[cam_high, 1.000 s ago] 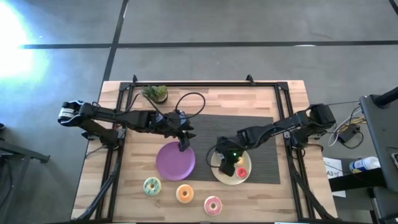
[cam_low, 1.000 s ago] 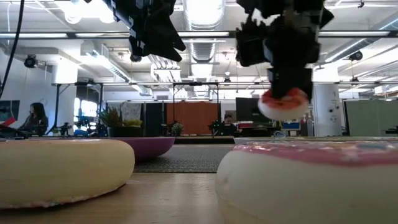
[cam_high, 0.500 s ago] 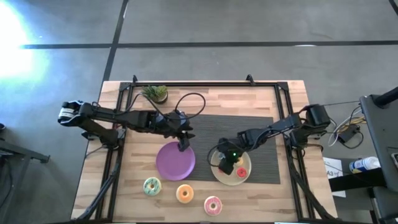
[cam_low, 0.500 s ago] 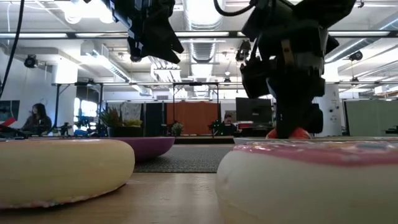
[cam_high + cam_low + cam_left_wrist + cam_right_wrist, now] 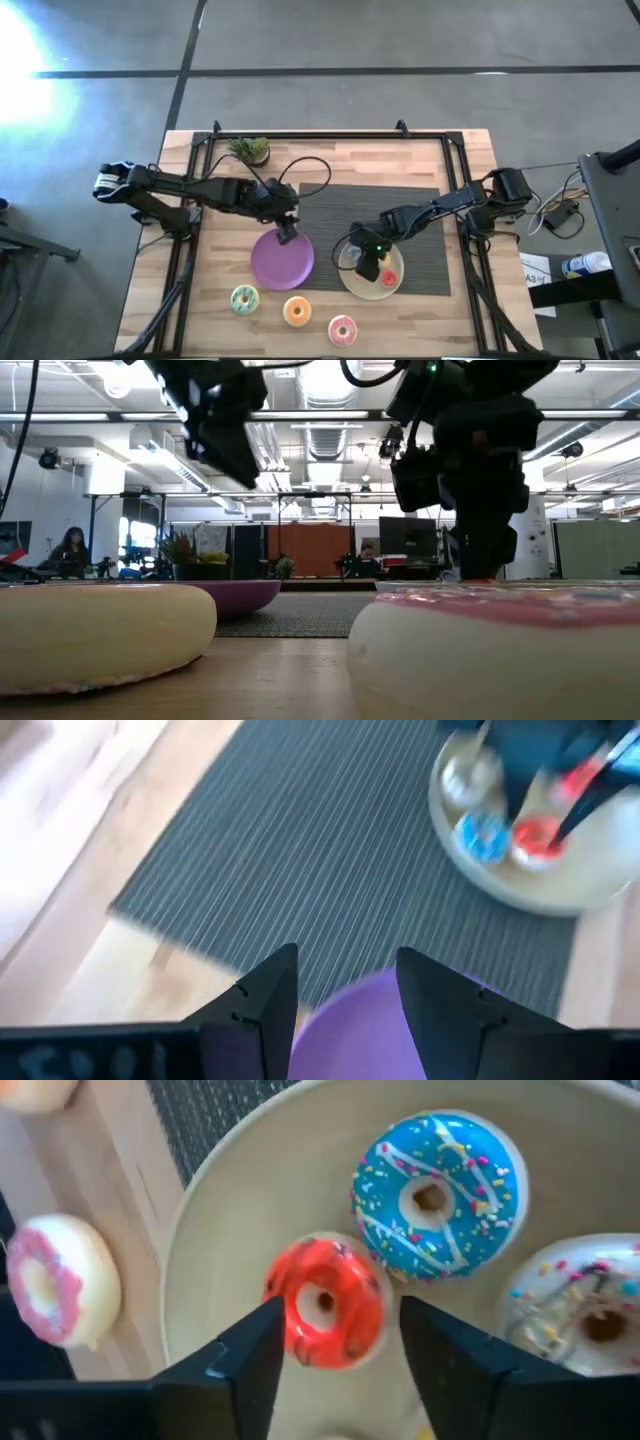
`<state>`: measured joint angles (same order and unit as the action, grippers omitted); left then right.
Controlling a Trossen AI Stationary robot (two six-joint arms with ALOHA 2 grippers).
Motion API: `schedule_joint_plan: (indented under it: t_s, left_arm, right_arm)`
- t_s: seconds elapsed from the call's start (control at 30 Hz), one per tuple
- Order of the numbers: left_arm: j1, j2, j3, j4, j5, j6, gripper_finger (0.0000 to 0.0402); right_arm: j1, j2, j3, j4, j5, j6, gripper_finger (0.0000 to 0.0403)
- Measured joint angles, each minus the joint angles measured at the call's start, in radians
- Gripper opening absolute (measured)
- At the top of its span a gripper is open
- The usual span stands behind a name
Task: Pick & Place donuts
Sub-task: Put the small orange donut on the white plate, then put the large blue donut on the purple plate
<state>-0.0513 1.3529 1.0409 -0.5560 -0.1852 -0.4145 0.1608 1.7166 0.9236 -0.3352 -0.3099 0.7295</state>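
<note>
On yellow plate (image 5: 215, 1230): red donut (image 5: 325, 1303); right pincer (image 5: 338, 1342) open.

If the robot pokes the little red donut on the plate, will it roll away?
Probably not. The red donut lies flat on the yellow plate, so a poke would likely slide it rather than roll it. The plate's raised rim should keep it in. It sits close to the blue donut, so it may bump that one. The right gripper is open around it.

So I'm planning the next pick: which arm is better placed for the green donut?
Probably left. The left pincer hangs open over the purple plate, which is next to the green donut. The right pincer is open over the yellow plate, farther away.
</note>
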Motion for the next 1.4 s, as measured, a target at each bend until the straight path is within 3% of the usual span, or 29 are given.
schedule_joint_plan:
  t_s: [0.17,0.3,0.43,0.53,0.7,0.87,1.13,1.4]
  left_arm:
    - [-0.004,0.000,0.000,-0.169,0.004,-0.017,0.0145]
    - [-0.052,-0.011,0.000,-0.372,0.016,-0.034,0.0145]
    - [-0.158,-0.022,0.000,-0.574,0.030,-0.092,0.0145]
    - [-0.274,-0.026,-0.007,-0.640,0.067,-0.169,0.0145]
    - [-0.463,-0.027,-0.070,-0.583,0.121,-0.360,0.0145]
    - [-0.584,-0.056,-0.193,-0.396,0.154,-0.616,0.0145]
    - [-0.664,-0.163,-0.392,-0.008,0.170,-0.917,0.0145]
    - [-0.700,-0.177,-0.486,0.094,0.173,-1.022,0.0145]
  right_arm:
    - [0.009,-0.038,0.028,-0.052,0.036,-0.103,0.0208]
    - [0.035,-0.096,0.074,-0.100,0.169,-0.213,0.0210]
    - [0.077,-0.156,0.112,-0.135,0.360,-0.355,0.0210]
    - [0.094,-0.167,0.127,-0.138,0.405,-0.471,0.0210]
    - [0.097,-0.157,0.137,-0.136,0.409,-0.520,0.0210]
    - [0.097,-0.147,0.136,-0.124,0.409,-0.520,0.0210]
    - [0.097,-0.147,0.140,-0.111,0.409,-0.520,0.0210]
    - [0.096,-0.147,0.150,-0.106,0.416,-0.520,0.0210]
